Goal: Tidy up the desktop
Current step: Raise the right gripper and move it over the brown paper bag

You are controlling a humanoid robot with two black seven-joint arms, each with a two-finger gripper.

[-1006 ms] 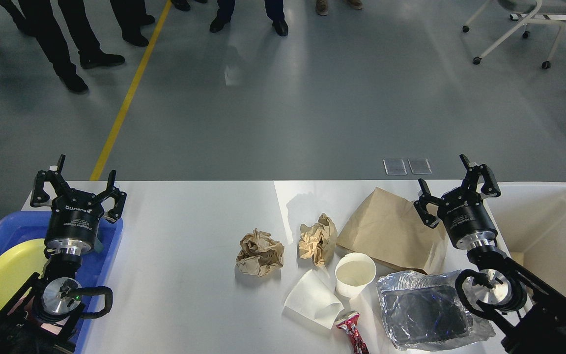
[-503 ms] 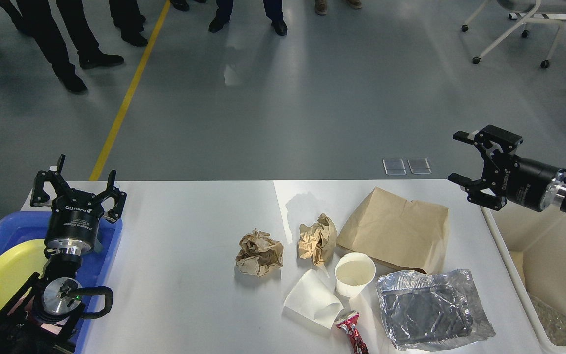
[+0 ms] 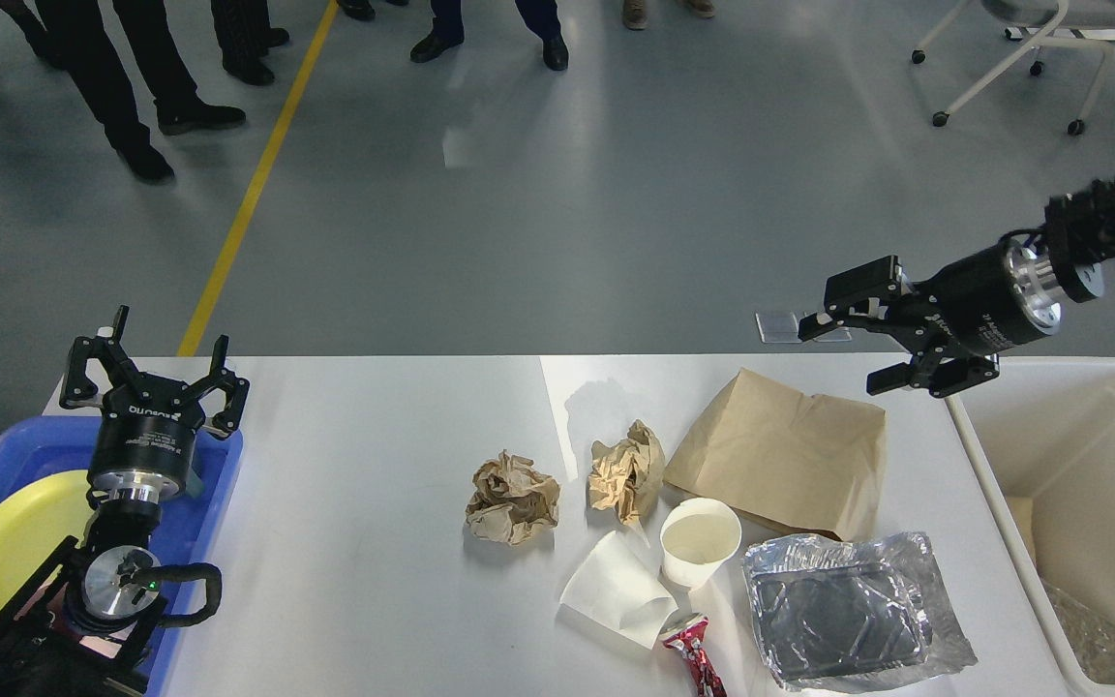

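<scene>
The right hand (image 3: pixel 853 348) has swung a long way in the last second. It stood upright over the right edge of the brown paper bag (image 3: pixel 780 453); now the arm reaches in from the right, laid nearly level, and the hand points left, hovering above the bag's far right corner with its fingers spread wide and nothing between them. It touches no item.

The left hand (image 3: pixel 153 373) has not moved. It stands upright over the blue tray (image 3: pixel 219 474), left of the bag and well apart from it, fingers wide and empty. A yellow plate (image 3: pixel 6 547) lies in the tray.

The surface (image 3: pixel 374 465) is not yet tidy. Left of the bag lie two balls of crumpled brown paper (image 3: pixel 512 498) (image 3: pixel 627 470). Nearer than the bag stand a white paper cup (image 3: pixel 700 540) and a white paper wrapper (image 3: pixel 617 589), with a foil tray (image 3: pixel 848 612) and a red wrapper (image 3: pixel 696 656) close by. The white bin (image 3: pixel 1080 455) stands just right of the bag, beside the surface edge.

The swing likely sets up a pick of the bag for the bin.
</scene>
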